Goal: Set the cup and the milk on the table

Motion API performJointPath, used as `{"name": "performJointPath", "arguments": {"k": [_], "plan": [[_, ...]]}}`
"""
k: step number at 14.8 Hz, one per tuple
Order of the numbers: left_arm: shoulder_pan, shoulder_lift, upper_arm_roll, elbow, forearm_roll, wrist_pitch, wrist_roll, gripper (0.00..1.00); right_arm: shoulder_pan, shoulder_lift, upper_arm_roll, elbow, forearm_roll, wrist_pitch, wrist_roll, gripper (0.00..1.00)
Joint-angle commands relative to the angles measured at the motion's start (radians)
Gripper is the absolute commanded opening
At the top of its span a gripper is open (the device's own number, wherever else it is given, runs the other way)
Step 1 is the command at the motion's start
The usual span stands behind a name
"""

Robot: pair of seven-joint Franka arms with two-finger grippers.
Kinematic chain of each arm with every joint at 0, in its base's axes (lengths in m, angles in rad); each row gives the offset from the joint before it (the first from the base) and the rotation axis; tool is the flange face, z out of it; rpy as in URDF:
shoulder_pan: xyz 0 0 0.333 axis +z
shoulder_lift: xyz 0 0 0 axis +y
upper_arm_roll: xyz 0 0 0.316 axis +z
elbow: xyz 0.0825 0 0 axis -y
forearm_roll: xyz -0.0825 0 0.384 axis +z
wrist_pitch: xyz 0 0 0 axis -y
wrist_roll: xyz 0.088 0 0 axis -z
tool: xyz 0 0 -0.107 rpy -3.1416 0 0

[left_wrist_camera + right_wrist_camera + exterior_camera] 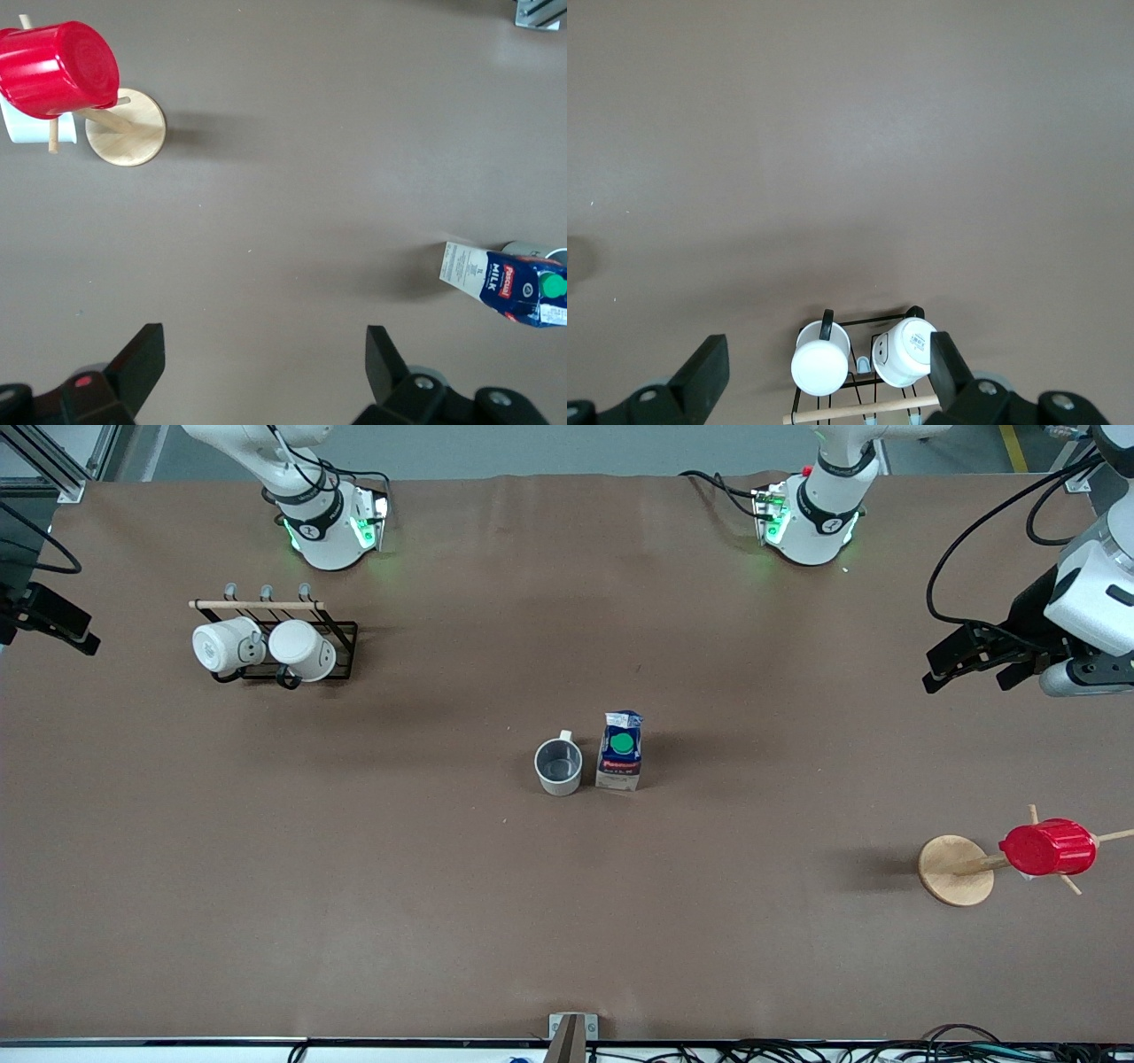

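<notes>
The cup (pixel 559 766), off-white with a grey inside, stands upright on the brown table (pixel 354 886) near its middle, handle toward the robots. The milk (pixel 620 751), a dark blue carton with a green cap, stands right beside it toward the left arm's end. The left wrist view shows the milk (pixel 509 285) and a sliver of the cup (pixel 530 251). My left gripper (pixel 964 677) is open and empty in the air over the left arm's end of the table, jaws wide (pixel 263 354). My right gripper (pixel 53 620) is open and empty (pixel 827 363) over the right arm's end.
A black wire rack (pixel 341 651) with two white mugs (pixel 266 646) stands near the right arm's base. A wooden mug tree (pixel 955 870) holding a red ribbed cup (pixel 1048 848) stands at the left arm's end. A small bracket (pixel 571 1027) sits at the table's front edge.
</notes>
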Motion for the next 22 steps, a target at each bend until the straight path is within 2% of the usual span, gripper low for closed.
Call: {"name": "performJointPath", "arguments": {"k": [1,3,5,8,10,15,22], "plan": [[0.028,0.008,-0.020,0.011,-0.010,-0.020,0.039,1.00,-0.001,-0.007,-0.001,-0.007,0.020,-0.004,-0.009,1.00],[0.089,0.006,-0.099,0.011,-0.009,-0.020,0.040,0.99,-0.001,-0.007,-0.001,-0.007,0.020,-0.004,-0.009,1.00],[0.058,-0.024,-0.105,-0.029,0.049,-0.019,0.031,0.99,-0.001,-0.007,-0.001,-0.007,0.020,-0.004,-0.009,1.00],[0.028,-0.070,-0.079,-0.071,0.065,-0.017,0.028,0.99,-0.001,-0.007,-0.001,-0.007,0.020,-0.004,-0.009,1.00],[-0.002,-0.098,-0.037,-0.098,0.054,-0.017,0.025,0.99,-0.001,-0.007,-0.001,-0.007,0.020,-0.004,-0.009,1.00],[-0.041,-0.100,0.004,-0.104,0.048,-0.016,0.020,0.99,-0.001,-0.007,-0.001,-0.007,0.020,-0.004,-0.009,1.00],[-0.044,-0.087,0.012,-0.095,0.054,-0.020,0.085,0.99,-0.001,-0.007,-0.001,-0.007,0.020,-0.002,-0.007,1.00]]}}
